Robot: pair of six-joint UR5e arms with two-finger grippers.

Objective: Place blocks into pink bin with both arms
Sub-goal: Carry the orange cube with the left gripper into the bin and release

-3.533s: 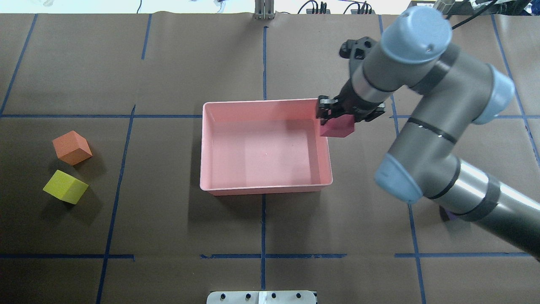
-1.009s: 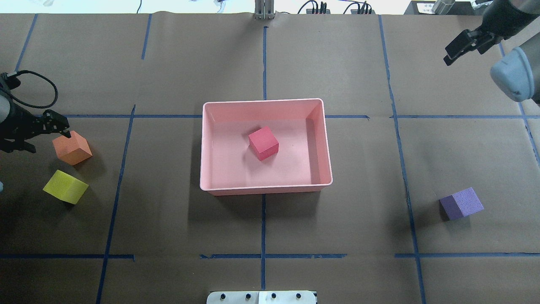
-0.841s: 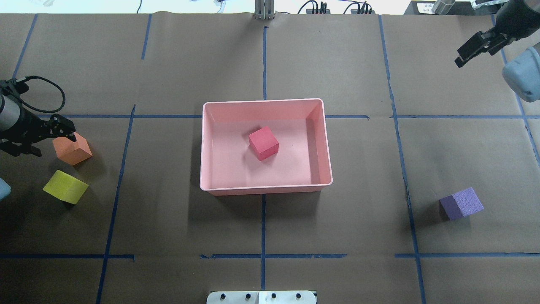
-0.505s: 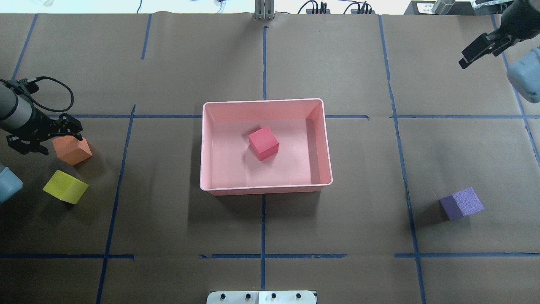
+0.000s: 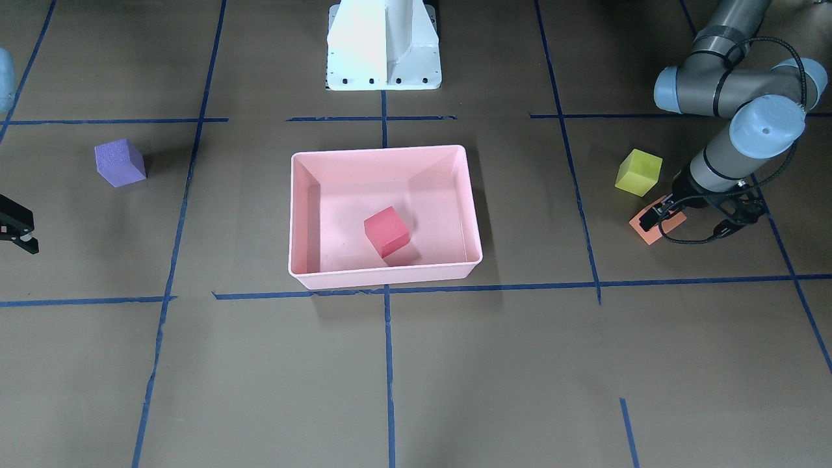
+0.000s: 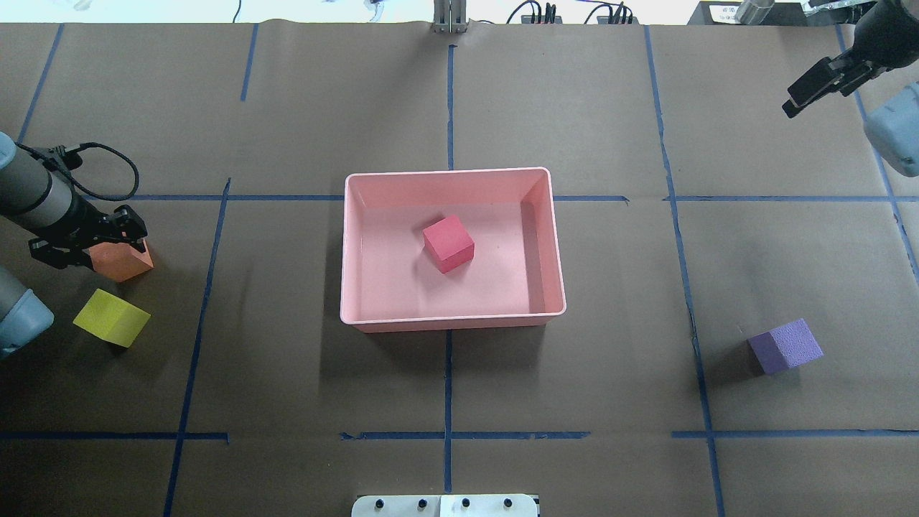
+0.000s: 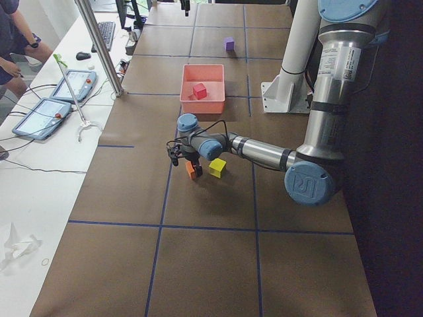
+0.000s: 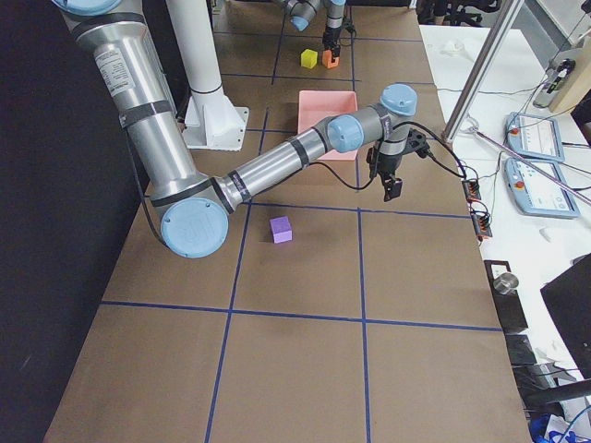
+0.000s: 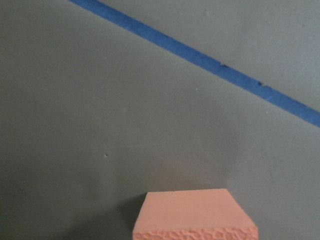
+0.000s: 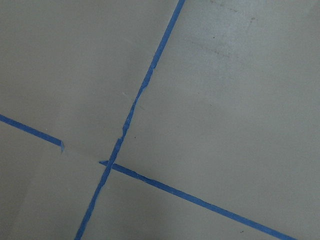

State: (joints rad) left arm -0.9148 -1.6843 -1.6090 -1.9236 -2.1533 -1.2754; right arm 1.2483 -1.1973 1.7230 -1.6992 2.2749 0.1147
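In the bin (image 6: 452, 174) lies just the red block (image 6: 448, 244); three wait outside, left gripper (image 6: 92, 245) spread over the orange block (image 6: 120, 261), right gripper (image 6: 815, 87) open and empty.

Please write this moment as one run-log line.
left gripper open at orange block | right gripper open, empty | red block in pink bin | yellow-green block, purple block outside it

No readable text, labels, brands or numbers on the blocks or bin.
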